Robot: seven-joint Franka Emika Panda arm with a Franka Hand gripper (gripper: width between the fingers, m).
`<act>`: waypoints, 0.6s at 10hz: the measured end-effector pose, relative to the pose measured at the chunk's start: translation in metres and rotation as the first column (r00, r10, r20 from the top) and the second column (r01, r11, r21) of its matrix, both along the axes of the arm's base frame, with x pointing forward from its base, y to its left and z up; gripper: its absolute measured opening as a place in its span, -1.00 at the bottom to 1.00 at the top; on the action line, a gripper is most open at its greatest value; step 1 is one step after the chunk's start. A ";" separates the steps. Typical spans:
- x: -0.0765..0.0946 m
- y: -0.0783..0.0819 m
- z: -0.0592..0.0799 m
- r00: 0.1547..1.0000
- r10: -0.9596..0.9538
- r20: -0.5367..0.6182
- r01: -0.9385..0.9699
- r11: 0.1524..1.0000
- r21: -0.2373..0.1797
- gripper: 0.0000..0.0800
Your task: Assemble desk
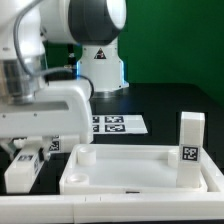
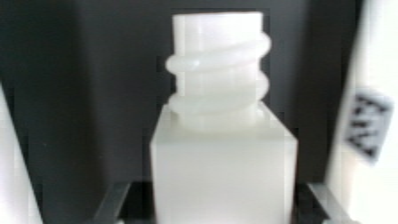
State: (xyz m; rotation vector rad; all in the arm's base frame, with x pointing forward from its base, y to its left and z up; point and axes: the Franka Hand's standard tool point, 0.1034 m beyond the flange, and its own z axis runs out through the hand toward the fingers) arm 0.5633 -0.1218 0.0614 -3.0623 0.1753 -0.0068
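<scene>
The wrist view is filled by a white blocky leg with a threaded peg at its far end, lying between my gripper's dark fingers. The fingers sit tight against its two sides. In the exterior view the same leg lies on the black table at the exterior view's left, under my gripper. The white tray-like tabletop lies beside it. A second leg with a tag stands upright at the tabletop's corner on the exterior view's right.
The marker board lies behind the tabletop. The white robot base stands at the back. Another tagged white part shows just behind my hand. A white ledge runs along the front.
</scene>
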 end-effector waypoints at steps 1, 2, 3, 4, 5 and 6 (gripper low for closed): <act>-0.003 0.018 0.022 0.999 -0.027 0.017 0.027 1.000 0.011 -0.29; -0.017 0.041 0.030 0.999 -0.052 0.013 0.051 0.998 0.023 -0.29; -0.021 0.053 0.029 0.998 -0.066 0.018 0.066 0.998 0.016 -0.29; -0.020 0.052 0.027 0.998 -0.053 0.017 0.053 0.998 0.014 -0.29; -0.020 0.051 0.027 0.998 -0.056 0.016 0.056 0.998 0.014 -0.29; -0.021 0.051 0.026 0.998 -0.056 0.015 0.055 0.998 0.014 -0.29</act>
